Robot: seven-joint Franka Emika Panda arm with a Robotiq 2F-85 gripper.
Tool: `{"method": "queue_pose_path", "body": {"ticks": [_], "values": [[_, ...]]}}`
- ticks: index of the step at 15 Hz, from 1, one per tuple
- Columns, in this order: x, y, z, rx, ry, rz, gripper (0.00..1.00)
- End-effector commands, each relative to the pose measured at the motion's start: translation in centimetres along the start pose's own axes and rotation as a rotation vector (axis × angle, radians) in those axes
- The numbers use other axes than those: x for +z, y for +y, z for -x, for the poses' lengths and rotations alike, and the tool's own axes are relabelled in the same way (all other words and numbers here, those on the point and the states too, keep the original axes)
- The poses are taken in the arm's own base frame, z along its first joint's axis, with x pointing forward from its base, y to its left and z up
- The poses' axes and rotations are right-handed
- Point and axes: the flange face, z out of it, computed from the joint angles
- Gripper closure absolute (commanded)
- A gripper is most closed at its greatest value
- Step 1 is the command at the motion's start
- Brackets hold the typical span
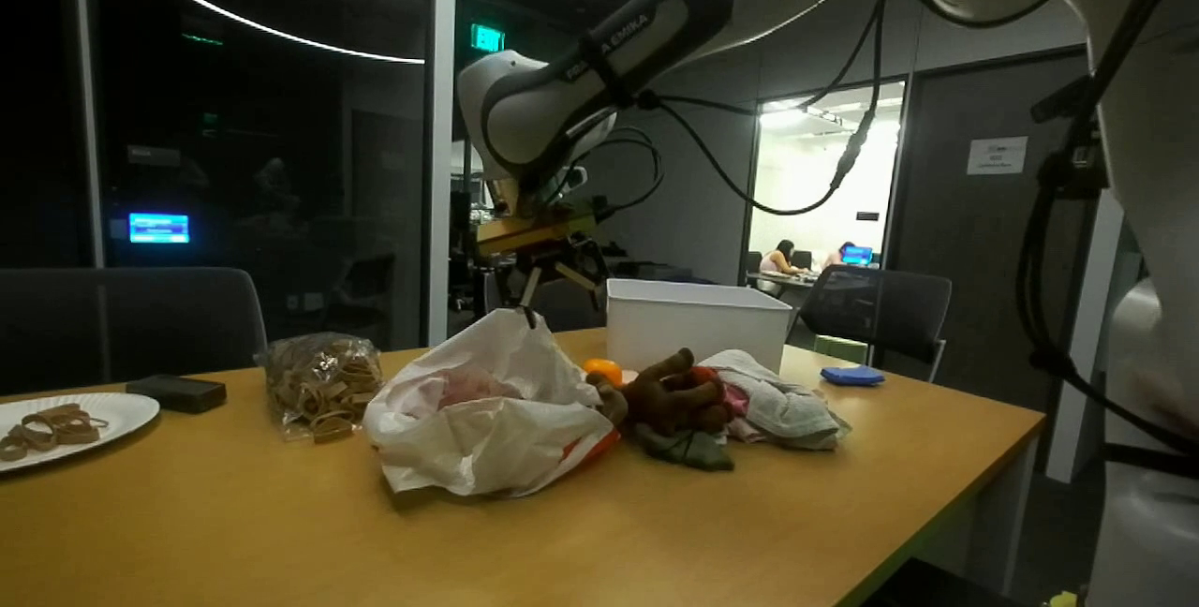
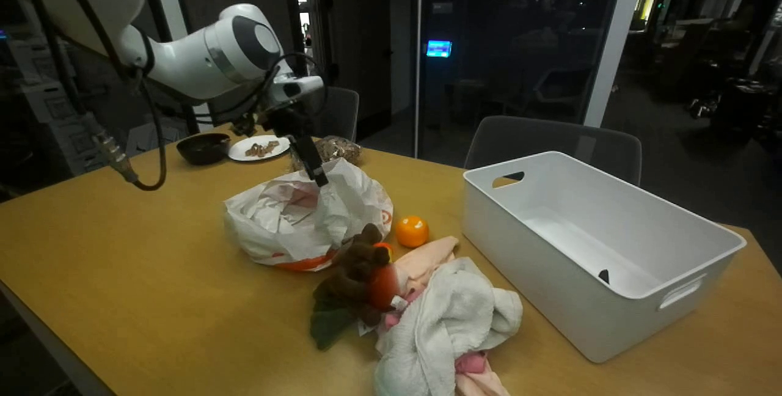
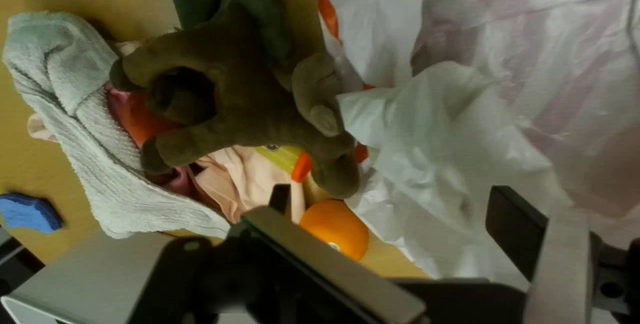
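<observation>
The fingers point(image 3: 513, 231) of the gripper point(image 3: 397, 214) stand wide apart and have hold of nothing; in an exterior view a fingertip point(image 1: 530, 317) overlaps the raised peak of a crumpled white plastic bag point(image 1: 478, 434), though whether it touches cannot be told. The bag, marked with red-orange print, lies well in from the edges of the counter point(image 1: 656, 541), mouth spread upward. Right beside it sprawls a brown plush toy point(image 3: 235, 79), head toward the plastic, and an orange round item point(image 2: 412, 232) sits near both. On the toy's far side from the bag, a pale towel point(image 2: 452, 316) lies bunched over peach cloth point(image 2: 427, 255). Farther out, a white bin point(image 2: 531, 264) stands close to the right-hand corner of the counter in an exterior view. In an exterior view a blue piece point(image 1: 852, 377) lies near the far edge, in from the right-hand corner. Along the far edge in both exterior views come a clear bag of brown bands point(image 1: 323, 392) and a white plate point(image 1: 131, 410) bearing brown loops point(image 1: 56, 429). Just beside the plate, at that edge, lies a black block point(image 1: 178, 393). Dark chairs point(image 1: 131, 326) stand past the same edge
</observation>
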Motion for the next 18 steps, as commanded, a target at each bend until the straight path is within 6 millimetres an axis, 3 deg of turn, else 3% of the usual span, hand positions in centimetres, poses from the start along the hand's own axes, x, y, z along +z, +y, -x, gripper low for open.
{"method": "queue_pose_path", "body": {"ticks": [1,5,9,14,18], "values": [[-4.2,0.2,3.7,-0.054,0.054,-0.102,0.00],[-5.3,-1.0,5.7,-0.175,-0.025,-0.189,0.00],[-3.3,-2.5,4.9,-0.313,-0.142,-0.289,0.00],[0.1,-2.8,3.3,-0.431,-0.357,-0.410,0.00],[1.5,-3.3,3.7,-0.521,-0.469,-0.463,0.00]]}}
